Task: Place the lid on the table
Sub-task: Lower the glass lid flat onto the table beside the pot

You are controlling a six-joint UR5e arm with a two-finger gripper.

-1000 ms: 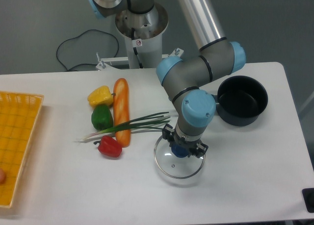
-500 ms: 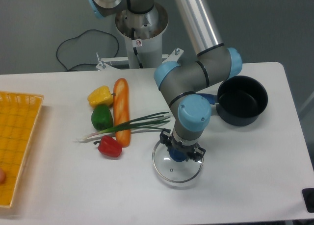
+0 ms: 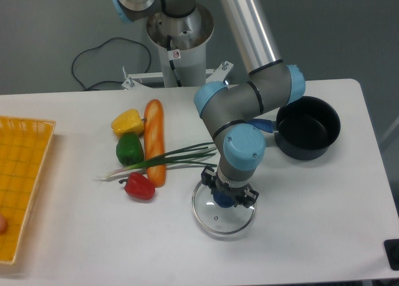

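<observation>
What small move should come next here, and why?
Probably lower the lid further to the table before letting go. The lid looks to be held just above the table, clear of the pot and the vegetables, with the gripper on its blue knob.

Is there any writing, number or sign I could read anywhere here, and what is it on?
No words or numbers can be read.
The small round sticker on the robot base is red and white like a prohibition sign, too small to make out.
The lid and saucepan show no markings.
</observation>
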